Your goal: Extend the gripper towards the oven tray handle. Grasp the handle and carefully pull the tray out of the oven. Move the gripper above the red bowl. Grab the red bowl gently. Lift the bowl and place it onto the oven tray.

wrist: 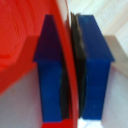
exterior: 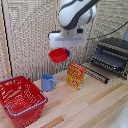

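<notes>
We have the small shallow red bowl (wrist: 25,55) pinched by its rim in the white block gripper (exterior: 67,50), raised well above the wooden bench (exterior: 95,102). Next, we carry it level toward the dark wire tray (exterior: 107,61) pulled out of the grey toaster oven (exterior: 116,49), then lower slowly.

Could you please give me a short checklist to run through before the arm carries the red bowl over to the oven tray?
1. Grip on the rim: the gripper holds the red bowl, and the fingers pinch its wall in the wrist view. Ok.
2. Bowl off the table: it hangs above the blue mug. Ok.
3. Tray pulled out: the tray reaches past the oven front, over the lowered door. Ok.
4. Tray free to take the bowl: nothing shows on its bars. Ok.
5. Path clearance: the snack box stands lower than the bowl. Ok.
6. Bowl contents: interior looks empty. Ok.
</notes>
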Controlling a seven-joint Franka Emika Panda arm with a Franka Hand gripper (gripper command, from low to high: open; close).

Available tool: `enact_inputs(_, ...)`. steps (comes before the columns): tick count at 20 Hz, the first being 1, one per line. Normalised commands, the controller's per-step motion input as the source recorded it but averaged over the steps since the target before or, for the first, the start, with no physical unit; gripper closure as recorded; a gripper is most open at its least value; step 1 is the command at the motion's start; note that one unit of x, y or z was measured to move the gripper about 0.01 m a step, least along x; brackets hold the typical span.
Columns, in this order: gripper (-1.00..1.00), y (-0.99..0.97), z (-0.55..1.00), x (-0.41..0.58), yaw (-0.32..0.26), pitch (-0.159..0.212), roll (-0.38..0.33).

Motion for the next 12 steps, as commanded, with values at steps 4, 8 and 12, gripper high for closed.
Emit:
enact_inputs(4, 1.00, -0.61, 0.34, -0.009, -0.193, -0.001, 0.024)
enact_inputs(8, 1.00, -0.67, 0.19, 0.000, -0.172, -0.029, 0.028)
enact_inputs(12, 1.00, -0.74, 0.09, 0.000, -0.144, -0.058, 0.032)
